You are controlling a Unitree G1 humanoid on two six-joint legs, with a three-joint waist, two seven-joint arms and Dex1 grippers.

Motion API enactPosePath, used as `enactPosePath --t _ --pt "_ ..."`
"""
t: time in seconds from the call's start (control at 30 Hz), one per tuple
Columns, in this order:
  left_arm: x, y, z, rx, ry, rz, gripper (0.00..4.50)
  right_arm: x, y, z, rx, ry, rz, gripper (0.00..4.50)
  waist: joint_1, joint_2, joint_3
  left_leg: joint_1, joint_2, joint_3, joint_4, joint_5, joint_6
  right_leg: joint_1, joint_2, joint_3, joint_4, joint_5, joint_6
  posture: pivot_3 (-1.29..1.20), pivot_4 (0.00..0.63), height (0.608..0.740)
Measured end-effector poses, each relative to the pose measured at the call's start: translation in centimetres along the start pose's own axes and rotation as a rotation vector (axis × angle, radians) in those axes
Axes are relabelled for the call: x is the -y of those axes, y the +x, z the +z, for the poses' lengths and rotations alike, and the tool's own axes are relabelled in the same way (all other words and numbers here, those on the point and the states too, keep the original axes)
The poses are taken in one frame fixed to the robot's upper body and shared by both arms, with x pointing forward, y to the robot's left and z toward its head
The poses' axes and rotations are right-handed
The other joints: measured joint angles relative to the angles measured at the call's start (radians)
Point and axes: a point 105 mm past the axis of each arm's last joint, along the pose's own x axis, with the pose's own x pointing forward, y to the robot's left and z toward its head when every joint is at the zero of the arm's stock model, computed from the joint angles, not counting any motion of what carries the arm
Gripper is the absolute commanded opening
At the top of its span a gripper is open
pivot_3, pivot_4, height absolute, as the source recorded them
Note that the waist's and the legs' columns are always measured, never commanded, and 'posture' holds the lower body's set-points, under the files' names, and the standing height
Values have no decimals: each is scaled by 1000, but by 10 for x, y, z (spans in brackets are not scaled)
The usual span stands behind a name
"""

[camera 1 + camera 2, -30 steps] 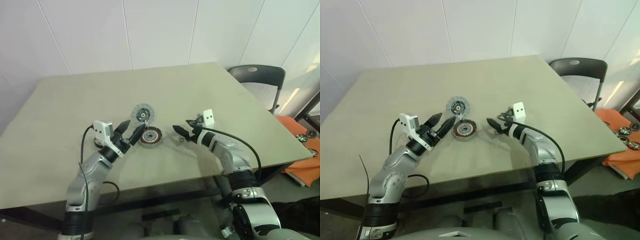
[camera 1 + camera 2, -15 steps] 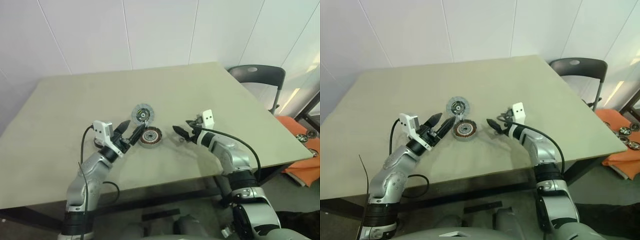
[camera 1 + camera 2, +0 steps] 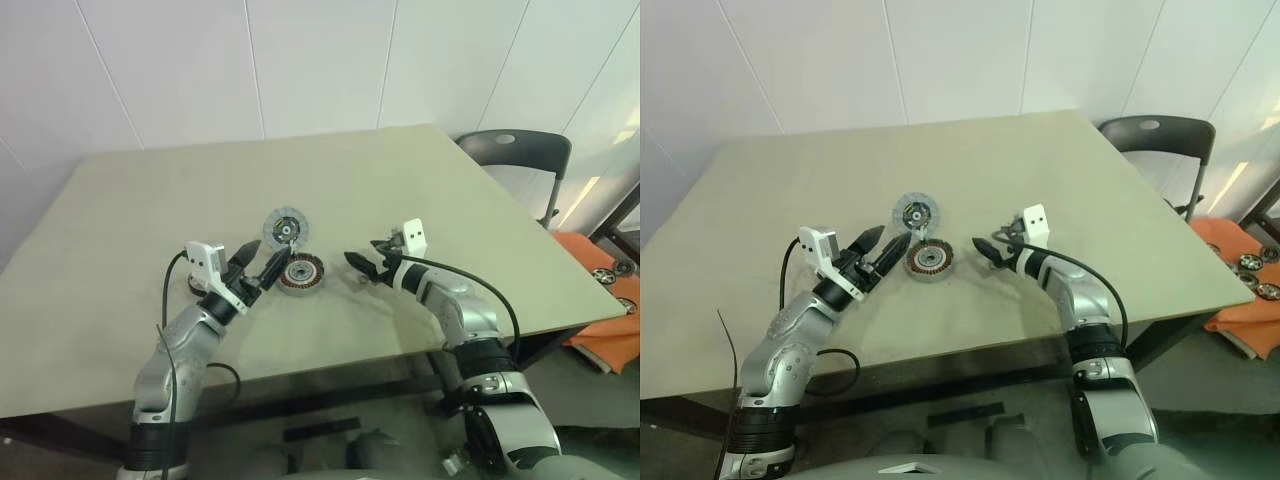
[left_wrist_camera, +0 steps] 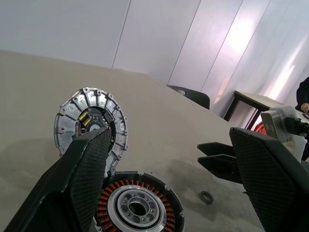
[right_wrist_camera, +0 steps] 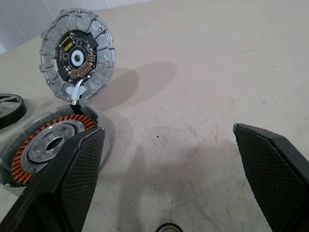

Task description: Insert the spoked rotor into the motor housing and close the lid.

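The left arm rises from the lower left of the head views, bent at the elbow, its forearm angling up and to the right toward the middle of the frame. A white camera block sits on the wrist. The left gripper (image 3: 256, 265) has its two black fingers (image 4: 89, 166) spread apart, tips pointing right and slightly up, nothing between them.

The right arm rises from the lower right, elbow bent, forearm running left toward the centre. It also carries a white block at the wrist. The right gripper (image 3: 361, 263) points left, its fingers (image 5: 273, 166) spread wide with nothing held.

The two grippers face each other across the middle, well apart.
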Motion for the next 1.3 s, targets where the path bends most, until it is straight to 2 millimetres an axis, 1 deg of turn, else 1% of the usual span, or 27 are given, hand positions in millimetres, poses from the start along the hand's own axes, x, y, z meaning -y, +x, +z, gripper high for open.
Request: enactPosePath --t 1.3 --pt "-1 0 -1 -2 -3 4 4184 1 0 -1 -9 -13 -6 4439 0 0 0 0 0 0 0 0 0 0 0 0 0 0 0 0 0 740"
